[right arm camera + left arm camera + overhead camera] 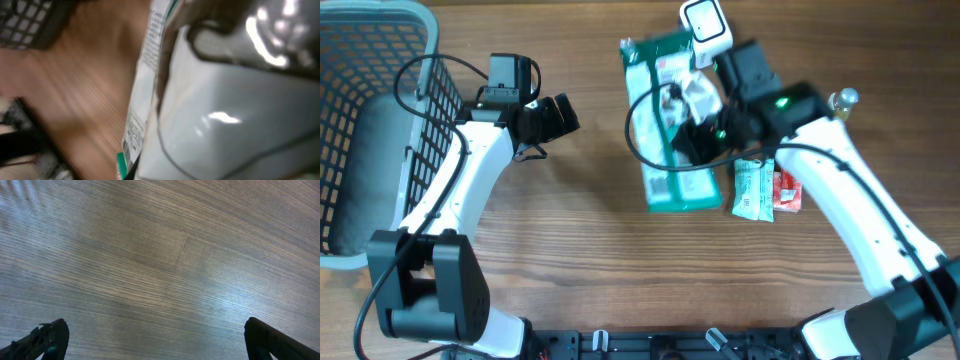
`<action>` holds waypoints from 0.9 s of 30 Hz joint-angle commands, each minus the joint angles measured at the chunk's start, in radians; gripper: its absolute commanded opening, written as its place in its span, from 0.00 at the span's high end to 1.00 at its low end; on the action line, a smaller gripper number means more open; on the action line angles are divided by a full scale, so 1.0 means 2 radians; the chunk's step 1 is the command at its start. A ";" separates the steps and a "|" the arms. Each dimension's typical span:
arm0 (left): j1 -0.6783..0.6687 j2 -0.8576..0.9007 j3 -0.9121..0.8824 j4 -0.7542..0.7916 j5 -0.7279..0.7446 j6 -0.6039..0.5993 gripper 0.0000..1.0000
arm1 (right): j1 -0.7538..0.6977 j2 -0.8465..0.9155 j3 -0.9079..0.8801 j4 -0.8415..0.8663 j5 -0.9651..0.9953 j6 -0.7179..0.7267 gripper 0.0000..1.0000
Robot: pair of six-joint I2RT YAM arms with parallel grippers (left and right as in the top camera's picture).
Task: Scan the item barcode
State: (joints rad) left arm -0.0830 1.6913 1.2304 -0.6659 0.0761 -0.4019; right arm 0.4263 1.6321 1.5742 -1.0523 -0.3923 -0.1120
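A flat green and white packet [670,170] hangs in the air at the upper middle of the overhead view. My right gripper [703,108] is shut on it, and a white barcode scanner's head sticks out past the packet's far end. The packet's glossy white wrapping [225,110] fills much of the right wrist view and hides the fingers. Beside it shows the packet's printed edge [145,75] with a barcode [131,144]. My left gripper [558,115] is open over bare wood, left of the packet. Its fingertips [50,339] stand wide apart with nothing between them.
A grey mesh basket [370,130] stands at the left edge. A small white and green sachet [752,190] and a red one [786,190] lie just right of the packet. A black cable [645,120] loops over the packet.
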 commanded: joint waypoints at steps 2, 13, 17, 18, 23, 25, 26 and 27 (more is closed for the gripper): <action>0.000 0.002 0.003 0.002 -0.002 0.002 0.00 | -0.001 -0.009 0.138 -0.028 0.143 -0.133 0.96; 0.000 0.002 0.003 0.001 -0.001 0.002 0.00 | -0.001 0.065 0.142 0.032 0.291 -0.338 0.96; 0.001 0.002 0.003 0.001 -0.002 0.002 0.01 | -0.001 0.120 0.142 0.104 0.360 -0.387 0.96; 0.000 0.002 0.003 0.001 -0.001 0.002 0.00 | 0.000 0.130 0.142 0.118 0.365 -0.401 0.96; 0.000 0.002 0.003 0.001 -0.001 0.002 0.00 | 0.000 0.183 0.142 0.217 0.400 -0.470 0.96; 0.000 0.002 0.003 0.001 -0.002 0.002 0.00 | 0.000 0.201 0.142 0.248 0.424 -0.515 0.96; 0.000 0.002 0.003 0.001 -0.002 0.002 0.00 | 0.000 0.212 0.142 0.267 0.436 -0.537 0.96; 0.000 0.002 0.003 0.001 -0.002 0.002 0.00 | 0.000 0.222 0.141 0.288 0.447 -0.548 0.96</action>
State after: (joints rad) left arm -0.0830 1.6913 1.2308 -0.6659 0.0761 -0.4019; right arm 0.4263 2.0258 1.8545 -0.5396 0.4000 -1.0615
